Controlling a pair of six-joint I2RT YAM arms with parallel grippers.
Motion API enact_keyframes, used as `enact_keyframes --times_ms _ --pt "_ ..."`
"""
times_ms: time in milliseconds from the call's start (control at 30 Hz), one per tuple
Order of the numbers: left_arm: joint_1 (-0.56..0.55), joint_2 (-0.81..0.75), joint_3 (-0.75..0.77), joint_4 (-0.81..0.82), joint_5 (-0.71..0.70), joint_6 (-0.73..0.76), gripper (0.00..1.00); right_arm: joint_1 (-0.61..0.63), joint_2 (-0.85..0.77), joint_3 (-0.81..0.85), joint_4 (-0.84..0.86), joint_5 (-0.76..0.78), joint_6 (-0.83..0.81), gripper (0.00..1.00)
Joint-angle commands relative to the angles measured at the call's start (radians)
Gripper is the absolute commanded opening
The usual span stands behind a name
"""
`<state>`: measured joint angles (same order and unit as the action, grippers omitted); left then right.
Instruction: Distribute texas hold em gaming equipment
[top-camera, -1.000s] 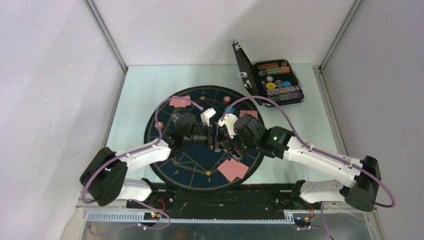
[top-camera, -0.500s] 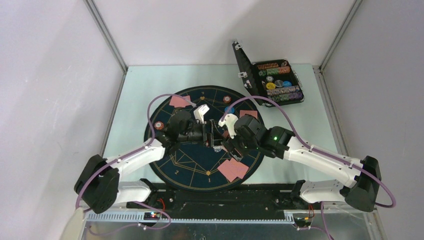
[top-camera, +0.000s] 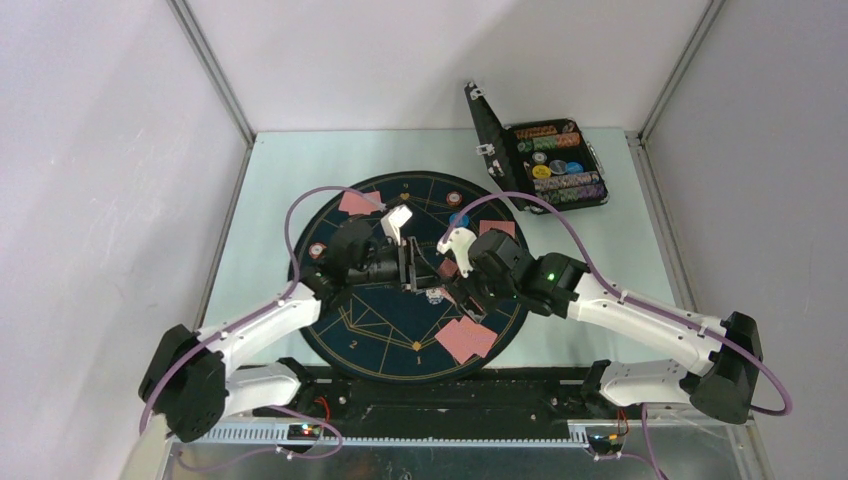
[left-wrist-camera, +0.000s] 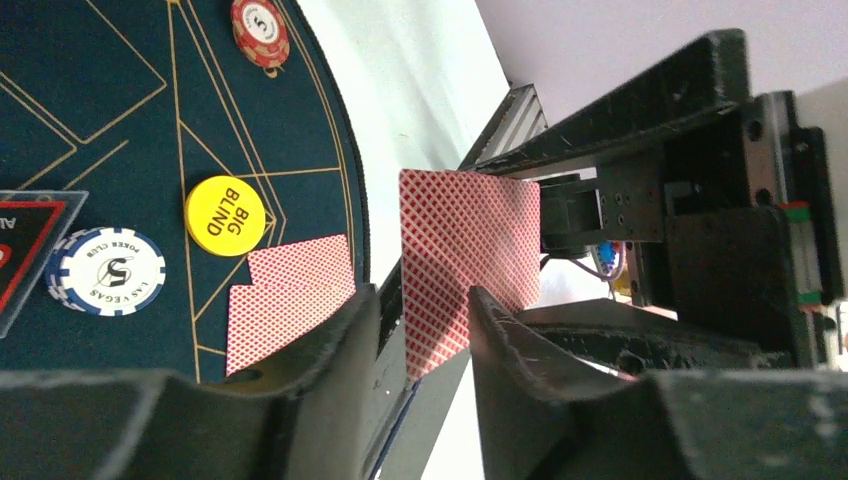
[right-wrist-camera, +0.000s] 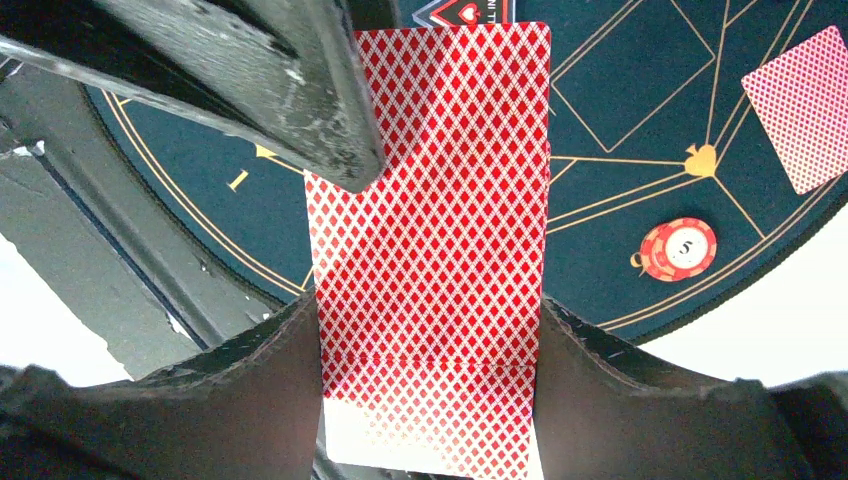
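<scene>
- Right wrist: my right gripper (right-wrist-camera: 430, 325) clamps the red-backed cards (right-wrist-camera: 440, 230) over the dark-blue mat (right-wrist-camera: 640, 110).
- My left gripper (left-wrist-camera: 422, 305) straddles their edge; whether it pinches them, I cannot tell.

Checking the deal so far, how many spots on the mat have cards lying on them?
3: far-left cards, far-right cards, near-edge cards. The arms may hide others.

left gripper (top-camera: 408, 268) meets right gripper (right-wrist-camera: 430, 335) at an angle, card (right-wrist-camera: 430, 230) in the right one's fingers; chips (left-wrist-camera: 106, 270) on the mat (left-wrist-camera: 90, 130) below, open air above.
</scene>
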<state>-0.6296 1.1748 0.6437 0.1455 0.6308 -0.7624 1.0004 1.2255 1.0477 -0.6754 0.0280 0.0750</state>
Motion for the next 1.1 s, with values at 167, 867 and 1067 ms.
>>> enact_keyframes --times_ms 167,867,1067 --pt "0.007 -0.149 0.010 -0.148 -0.120 0.062 0.15 0.004 -0.033 0.027 0.035 0.032 0.001 0.00" --pt "0.387 -0.407 -0.070 -0.170 -0.215 0.025 0.00 -0.053 -0.044 0.027 0.014 0.077 0.052 0.00" --pt "0.368 -0.103 -0.040 0.116 -0.148 -0.120 0.00 -0.067 -0.054 0.027 0.017 0.088 0.063 0.00"
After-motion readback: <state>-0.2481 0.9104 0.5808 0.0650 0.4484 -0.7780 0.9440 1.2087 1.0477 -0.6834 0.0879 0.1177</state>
